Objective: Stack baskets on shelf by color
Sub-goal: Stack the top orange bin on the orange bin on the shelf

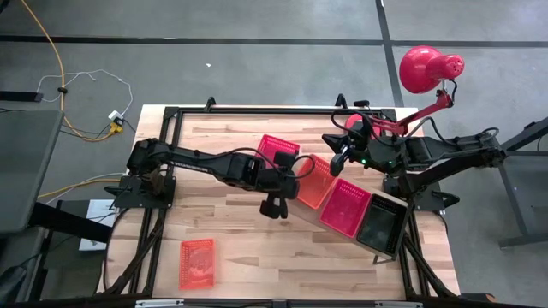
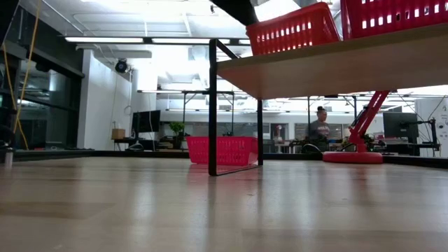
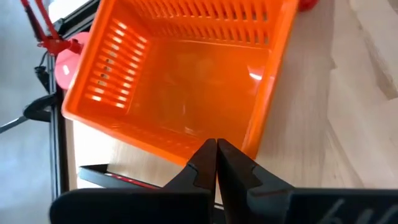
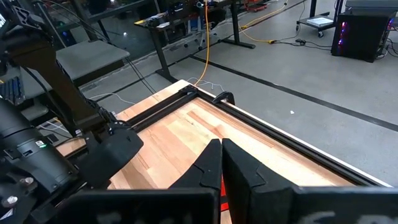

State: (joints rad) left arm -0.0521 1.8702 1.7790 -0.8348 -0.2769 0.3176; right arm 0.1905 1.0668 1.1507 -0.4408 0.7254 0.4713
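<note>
Two grippers are mine here, and both have their fingers pressed together with nothing between them. My left gripper (image 1: 274,205) sits at the middle of the high view, just below the shelf's near edge; in the left wrist view its fingertips (image 3: 216,149) meet right at the rim of the orange basket (image 3: 186,74), so I judge I am placed either to nudge that basket or to line up on its wall, not to carry it. My right gripper (image 1: 339,159) hangs over the shelf's upper end, right of centre in the high view, fingers meeting (image 4: 221,149) and looking out over the desk (image 4: 180,134), waiting out of the way.

The shelf (image 1: 390,204) runs on a slant from centre toward the lower right, and on it, in a row, lie the orange basket (image 1: 315,181), a red basket (image 1: 346,208) and a black basket (image 1: 380,224); another red basket stands on the desk just past the shelf's end. One more basket (image 1: 198,261), red-orange, lies alone on the desk at lower left, well apart. Nothing seems stacked by colour yet.
</note>
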